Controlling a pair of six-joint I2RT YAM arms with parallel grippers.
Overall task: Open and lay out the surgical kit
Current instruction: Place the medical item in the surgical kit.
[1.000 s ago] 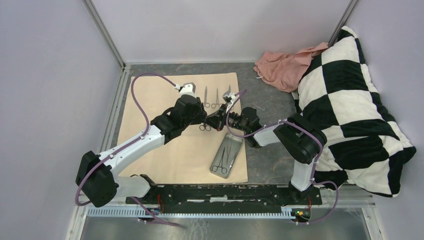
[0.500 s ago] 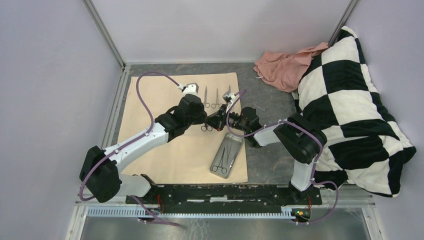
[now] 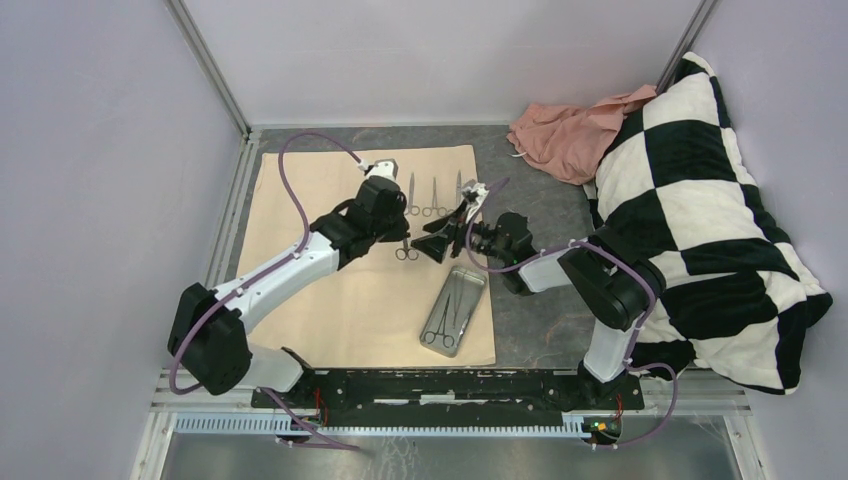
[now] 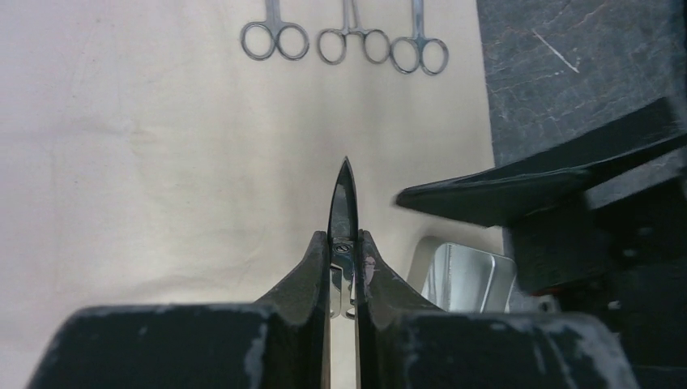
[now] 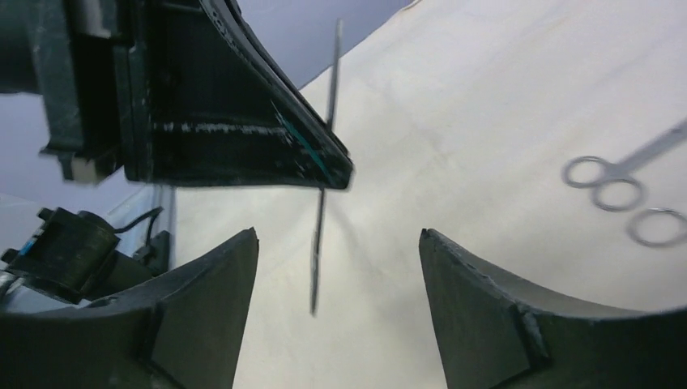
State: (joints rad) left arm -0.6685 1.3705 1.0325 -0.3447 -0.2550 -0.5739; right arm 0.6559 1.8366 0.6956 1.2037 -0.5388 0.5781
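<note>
Now: left hand (image 4: 343,239) clamped tight on one slim instrument (image 4: 343,194), its pointed tip sticking out past the fingers, held above the cloth (image 4: 162,203). Right hand (image 5: 336,235) gapes wide, empty, just beside the left hand and facing it. Cloth lies flat over the left and middle of the surface (image 3: 540,150). Row (image 4: 352,44) of three pieces sits side by side on it toward the far edge, rings nearward. Tray (image 3: 468,283) lies toward the near edge on the cloth's right margin, more pieces inside.

Judged step: laying out, piece by piece. Next move needs the held piece carried to the row and set down parallel, without nudging its neighbours. Right hand must give way.
</note>
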